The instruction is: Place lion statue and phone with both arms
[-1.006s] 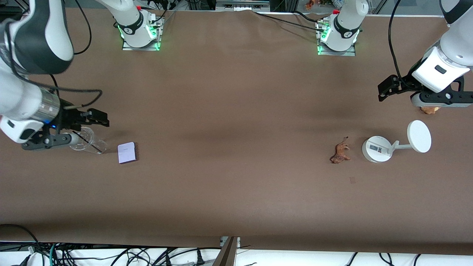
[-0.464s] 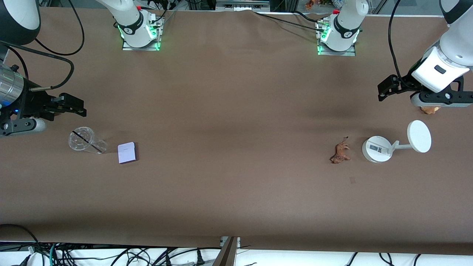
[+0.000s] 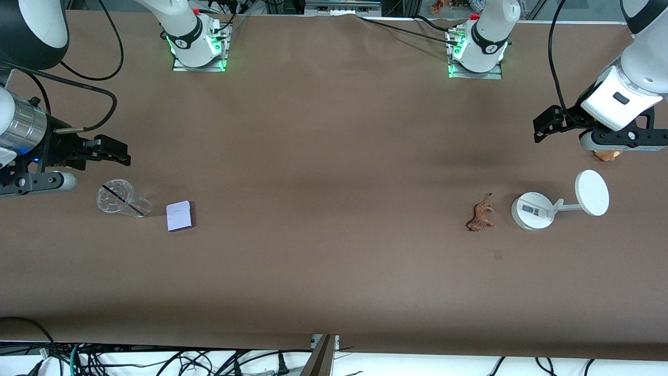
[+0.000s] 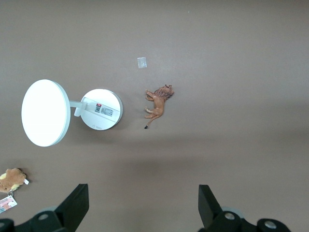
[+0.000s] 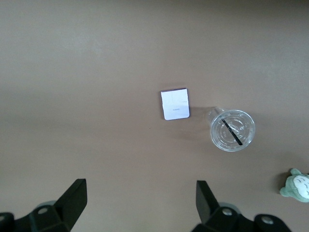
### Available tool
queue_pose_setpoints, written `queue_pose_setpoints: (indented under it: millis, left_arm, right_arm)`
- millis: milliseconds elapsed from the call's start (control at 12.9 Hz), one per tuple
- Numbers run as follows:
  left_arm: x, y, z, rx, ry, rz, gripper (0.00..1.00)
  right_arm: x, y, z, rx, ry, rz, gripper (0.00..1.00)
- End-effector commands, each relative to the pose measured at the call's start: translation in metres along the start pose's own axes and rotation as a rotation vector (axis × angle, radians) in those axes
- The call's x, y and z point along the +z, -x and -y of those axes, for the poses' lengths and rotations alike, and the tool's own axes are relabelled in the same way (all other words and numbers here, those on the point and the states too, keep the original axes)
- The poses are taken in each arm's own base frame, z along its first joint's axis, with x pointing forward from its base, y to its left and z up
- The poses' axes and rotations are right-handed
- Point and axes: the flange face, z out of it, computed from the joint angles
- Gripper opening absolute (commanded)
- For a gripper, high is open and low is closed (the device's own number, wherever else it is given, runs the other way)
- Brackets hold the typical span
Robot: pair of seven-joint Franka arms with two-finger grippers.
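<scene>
Brown paper-ish cover all over the bench (image 3: 334, 172), and honestly not much going on. Both tools are up in the air with jaws spread wide and nothing in them.

Left tool (image 3: 543, 128) hangs over the left arm's end of the bench, above a small fuzzy tan plush with a tag (image 4: 10, 179). The tiny orange-brown lion statue (image 3: 481, 215) lies on its side on the bench, just beside the round base of a white plastic device with a disc on an arm (image 3: 532, 210), not touching it.

Right tool (image 3: 112, 152) hovers over the right arm's end. The flat pale lavender phone (image 3: 179, 215) sits flat on the bench, near a clear plastic cup with a dark straw across it (image 3: 117, 198), slightly apart. A grey-green plush creature (image 5: 298, 185) shows at the edge of the right wrist view.
</scene>
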Motion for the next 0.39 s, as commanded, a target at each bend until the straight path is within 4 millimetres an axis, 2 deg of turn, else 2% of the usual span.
queue_pose_setpoints:
  millis: [0, 310]
  left_arm:
    - [-0.0055, -0.0013, 0.0001, 0.011, -0.029, 0.003, 1.00]
    - [-0.0048, -0.0019, 0.0001, 0.009, -0.029, 0.003, 1.00]
  right_arm:
    - [-0.0059, -0.0001, 0.0021, 0.015, 0.013, 0.003, 1.00]
    - [-0.0059, -0.0001, 0.0011, 0.011, 0.012, 0.003, 1.00]
